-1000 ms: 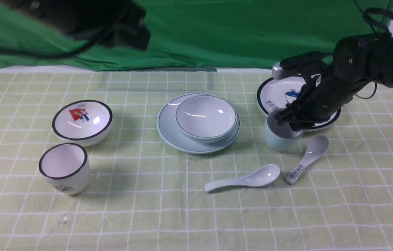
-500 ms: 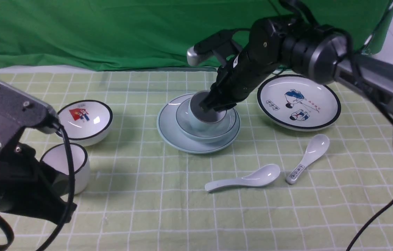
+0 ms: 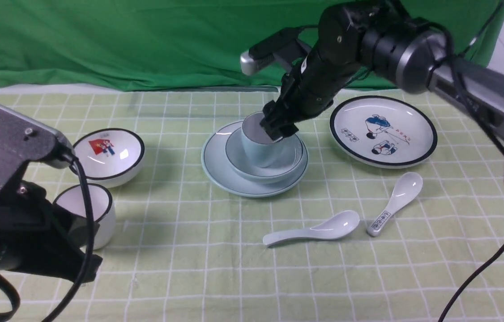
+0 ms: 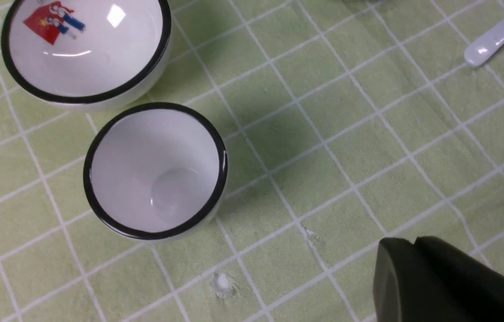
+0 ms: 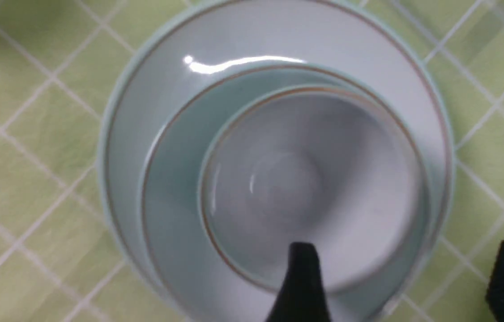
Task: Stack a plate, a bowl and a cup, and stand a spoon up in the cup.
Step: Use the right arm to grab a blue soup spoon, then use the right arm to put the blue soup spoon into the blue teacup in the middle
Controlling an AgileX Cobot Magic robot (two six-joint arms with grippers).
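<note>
So the right gripper (image 3: 279, 126) hung right over the cup (image 3: 258, 150) with its fingers spread wide. One tip was over the cup's mouth and the other outside the rim, so it wasn't pinching anything as far as the wrist view showed. The cup sat mouth-up in the bowl (image 3: 291, 156), and the bowl sat on the plate (image 3: 216, 163), mid-table on the checked green cloth (image 3: 189, 268). The spoon (image 3: 319, 230) lay flat on the cloth, nearer the robot and right of the stack, just beside the printed-handle spoon (image 3: 395, 199). The cartoon plate (image 3: 406, 118) sat right of the stack. The left gripper (image 4: 417, 268) was well above the cloth near the black-rimmed cup (image 4: 153, 170), which had the black-rimmed bowl (image 4: 86, 58) beside it. Only a dark bit of that gripper showed, but it was closed.
</note>
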